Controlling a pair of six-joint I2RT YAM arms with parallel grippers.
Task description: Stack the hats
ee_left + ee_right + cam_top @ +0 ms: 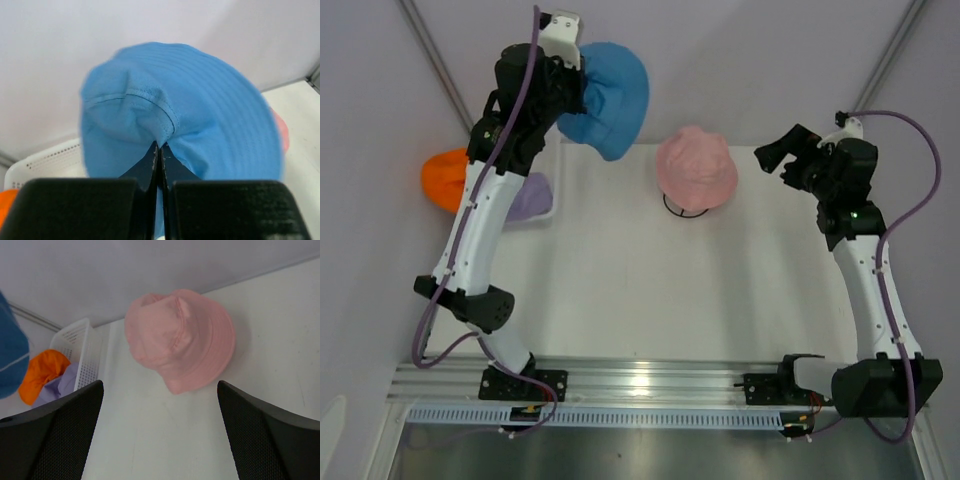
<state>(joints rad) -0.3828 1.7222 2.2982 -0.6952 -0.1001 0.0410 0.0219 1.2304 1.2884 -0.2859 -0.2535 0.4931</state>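
Note:
My left gripper (582, 92) is shut on the blue hat (610, 95) and holds it in the air at the back left; in the left wrist view the closed tips (160, 146) pinch its crown fabric (190, 110). The pink hat (695, 168) sits on the black wire stand (682, 209) at the table's middle back, and shows in the right wrist view (182, 337). The orange hat (445, 178) and lavender hat (532, 197) lie in the white basket at the left. My right gripper (772, 160) is open and empty, to the right of the pink hat.
The white mesh basket (89, 347) stands at the left edge of the table, its rim also in the left wrist view (45, 160). A metal rail (650, 385) with the arm bases runs along the near edge.

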